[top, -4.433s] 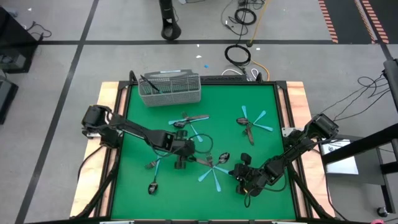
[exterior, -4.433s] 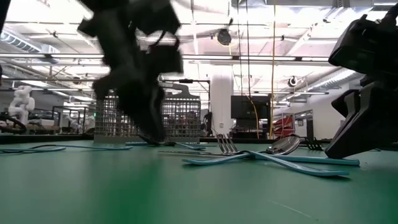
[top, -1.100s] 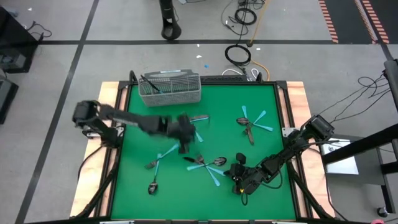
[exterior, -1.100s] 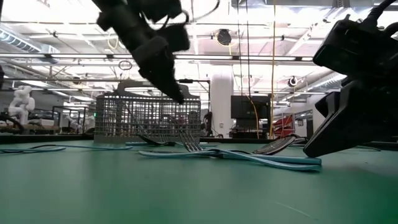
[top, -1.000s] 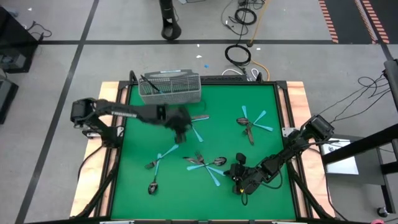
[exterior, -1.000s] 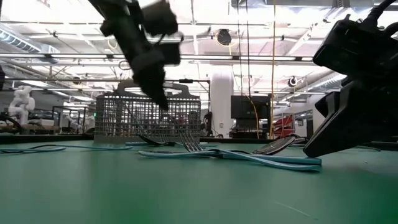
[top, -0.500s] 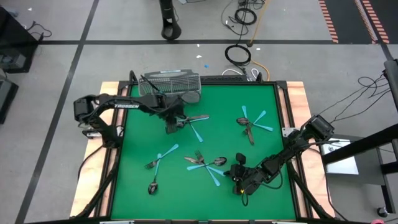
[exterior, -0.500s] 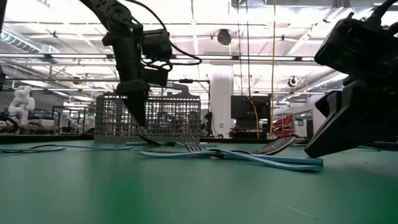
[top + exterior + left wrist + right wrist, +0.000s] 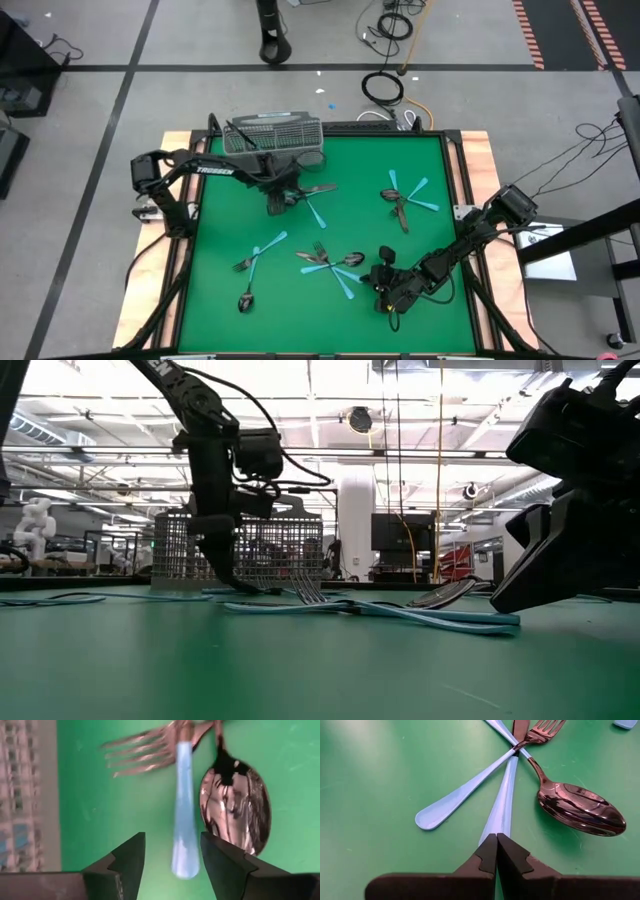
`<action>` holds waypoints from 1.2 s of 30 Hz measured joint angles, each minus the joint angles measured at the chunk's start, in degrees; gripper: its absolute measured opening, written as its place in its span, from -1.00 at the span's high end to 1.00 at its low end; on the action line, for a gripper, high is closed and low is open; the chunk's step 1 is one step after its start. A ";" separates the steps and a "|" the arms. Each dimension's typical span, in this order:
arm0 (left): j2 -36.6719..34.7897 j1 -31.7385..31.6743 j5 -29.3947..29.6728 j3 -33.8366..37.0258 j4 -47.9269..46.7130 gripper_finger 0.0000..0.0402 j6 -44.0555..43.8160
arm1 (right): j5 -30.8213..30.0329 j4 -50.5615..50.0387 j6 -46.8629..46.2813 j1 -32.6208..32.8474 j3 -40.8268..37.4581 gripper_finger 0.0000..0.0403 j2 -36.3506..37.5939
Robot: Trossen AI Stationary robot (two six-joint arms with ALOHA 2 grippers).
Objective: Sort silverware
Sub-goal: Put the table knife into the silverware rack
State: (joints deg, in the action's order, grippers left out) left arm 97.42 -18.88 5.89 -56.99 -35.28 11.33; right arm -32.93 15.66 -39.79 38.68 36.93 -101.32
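Since the earlier frames your left arm has swung from the middle of the mat toward the far side, and your left gripper (image 9: 280, 195) now sits low over the cluster of silverware just near of the basket (image 9: 273, 142). Its jaws, narrower a moment ago, now stand wide. In the left wrist view the fingers (image 9: 129, 857) straddle the tip of a blue handle (image 9: 183, 810), with a dark spoon (image 9: 235, 807) just beside it and a fork (image 9: 140, 752) crossing behind; nothing is gripped. The basket's mesh shows at that picture's edge.

Your right arm has barely shifted. The right gripper (image 9: 383, 288) rests at the near right of the green mat (image 9: 420, 240), fingers pressed together and empty. Its camera looks over 2 blue handles (image 9: 470, 795) crossing a fork (image 9: 542, 731), with a dark spoon (image 9: 582, 810) lying beside them.

The rest of the silverware lies spread on the mat: a group at the far right (image 9: 405, 200), a group in the middle near the right gripper (image 9: 330, 262), and 2 pieces at the near left (image 9: 250, 275). One dark piece already stands in the basket.

White lettering reading "TROSSEN" (image 9: 213, 170) runs along your left arm. I can read no other writing.
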 joint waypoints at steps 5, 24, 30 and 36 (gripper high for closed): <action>0.22 2.79 -2.09 0.00 3.48 0.02 -0.32 | 0.00 -0.02 0.01 0.00 0.00 1.00 0.00; 0.22 2.47 -3.93 -0.02 10.35 0.02 -6.45 | -0.01 -0.02 0.02 0.00 0.00 1.00 0.01; 2.61 2.47 -4.15 -0.02 10.81 0.02 -6.57 | 0.00 -0.02 0.01 0.00 0.00 1.00 0.02; 4.94 2.38 -2.96 -0.12 11.36 0.02 -6.50 | 0.00 -0.02 0.00 0.00 0.00 1.00 0.02</action>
State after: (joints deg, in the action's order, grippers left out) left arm 102.37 -16.49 2.93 -57.11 -23.92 4.83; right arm -32.93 15.64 -39.79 38.68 36.93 -101.30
